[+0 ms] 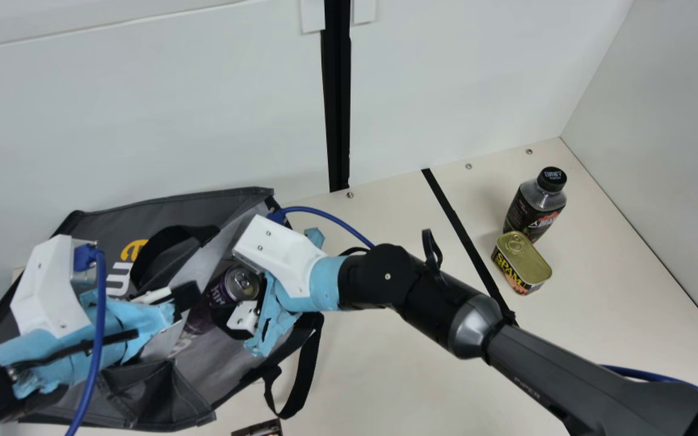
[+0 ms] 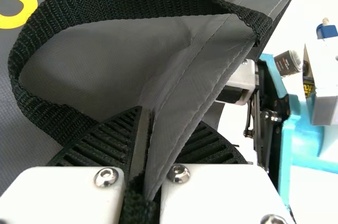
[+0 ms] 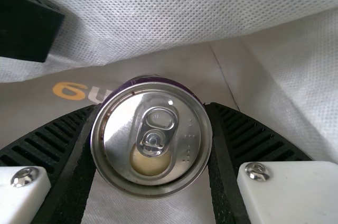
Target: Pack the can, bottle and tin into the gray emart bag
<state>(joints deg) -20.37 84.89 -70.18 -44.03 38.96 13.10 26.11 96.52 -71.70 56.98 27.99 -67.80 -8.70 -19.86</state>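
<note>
Inside the gray bag (image 1: 102, 229), the can (image 3: 153, 139) is held by the right fingers (image 3: 248, 139), spread to its width, its long axis in line with their reach, while the bag's fabric is pinched between the nearly closed left fingers (image 2: 105, 142).

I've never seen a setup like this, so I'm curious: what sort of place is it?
Probably a robot lab or test booth: two robot arms reach over a cream table walled in by plain pale panels, with a gray bag, bottle and tin, perhaps for packing practice.
</note>
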